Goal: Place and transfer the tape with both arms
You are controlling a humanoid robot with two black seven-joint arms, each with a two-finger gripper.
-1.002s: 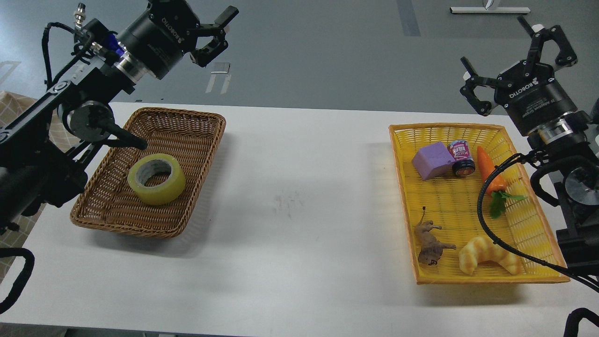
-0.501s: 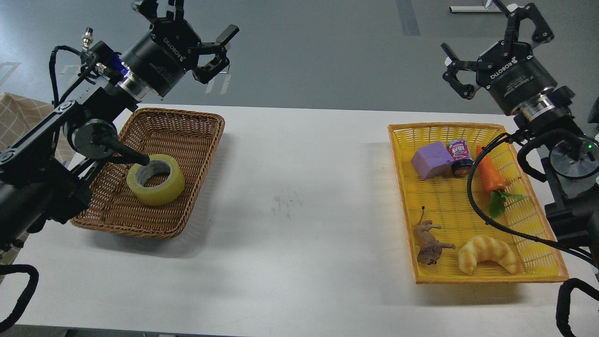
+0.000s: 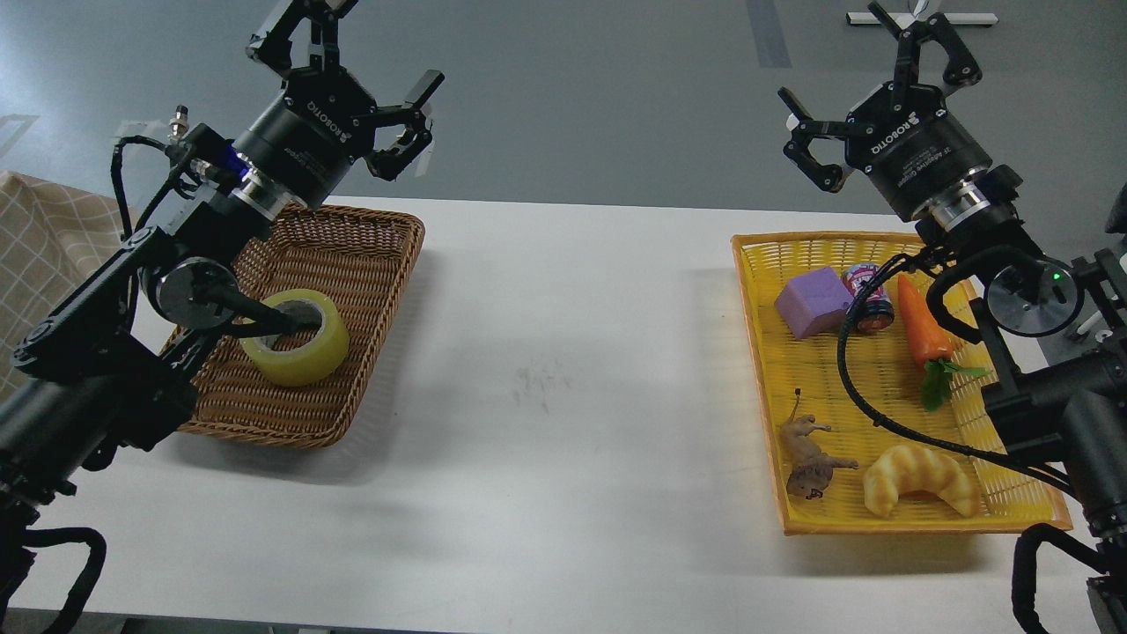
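A patch of beige checked cloth (image 3: 40,229) is seen at the far left edge, beyond the white table (image 3: 563,352). On the table's left part a brown wicker basket (image 3: 370,264) is set. The tape (image 3: 304,348) is lying flat inside it, near the middle, core opening upward. Part of the roll's near-left rim and core is covered by a black stub and joint of the left arm (image 3: 189,295), which crosses in front of the basket's left side.

The left gripper (image 3: 352,79) is held high above the basket's far edge, well apart from the tape. Its fingers (image 3: 423,88) are spread wide; nothing is held or touched.

The middle of the table is marked only by a faint grey smudge (image 3: 537,380).

On the right a yellow plastic basket (image 3: 880,524) is placed. In its far part a purple block (image 3: 814,302), a small jar with a pink label (image 3: 870,298) and a toy carrot (image 3: 923,328) with green leaves are noted, the jar between block and carrot. In its near part a brown toy animal (image 3: 808,458) and a yellow croissant toy (image 3: 920,480) lie side by side. A black cable (image 3: 858,387) from the right arm loops across this basket, passing in front of the jar.

The right gripper (image 3: 867,97) is held above the yellow basket's far edge, fingers (image 3: 955,62) spread wide, empty, touching nothing.

The tape appears translucent yellow-green, wide, with a grey-white core; it is undeformed as far as can be seen.
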